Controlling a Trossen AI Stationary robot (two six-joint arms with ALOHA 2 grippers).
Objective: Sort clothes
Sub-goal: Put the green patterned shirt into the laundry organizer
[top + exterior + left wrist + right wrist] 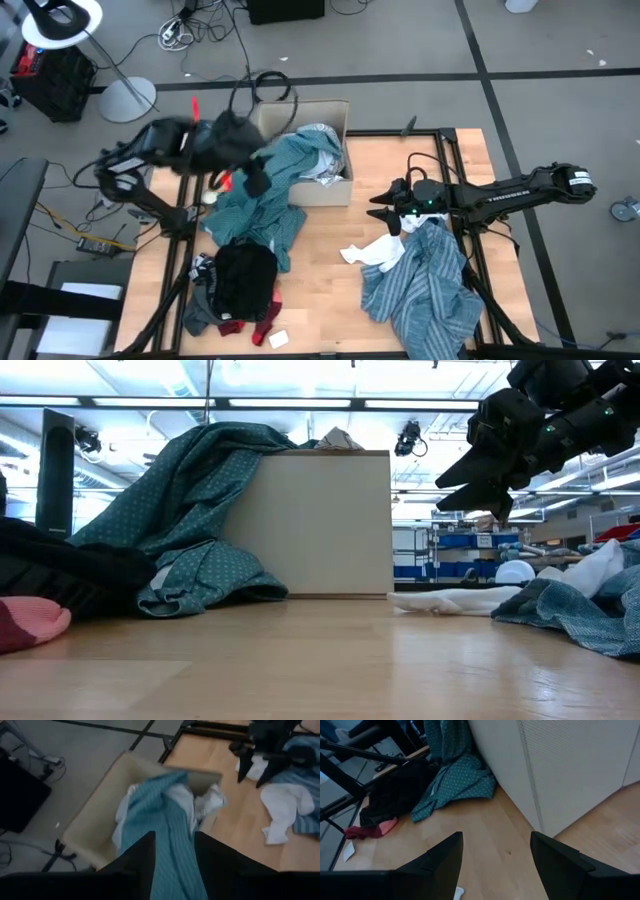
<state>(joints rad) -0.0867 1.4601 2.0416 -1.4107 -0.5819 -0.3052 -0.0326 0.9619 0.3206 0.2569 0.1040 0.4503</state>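
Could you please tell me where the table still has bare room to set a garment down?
Bare wood runs down the middle, between the teal garment and the striped shirt, in front of the cardboard box. The far right corner is also free. The left side is crowded with black clothes.

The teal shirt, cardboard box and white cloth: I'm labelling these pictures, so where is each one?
teal shirt [262,207]: high view, on its spread lower half on the table.
cardboard box [320,525]: low view, on its front wall.
white cloth [372,253]: high view, on its middle.
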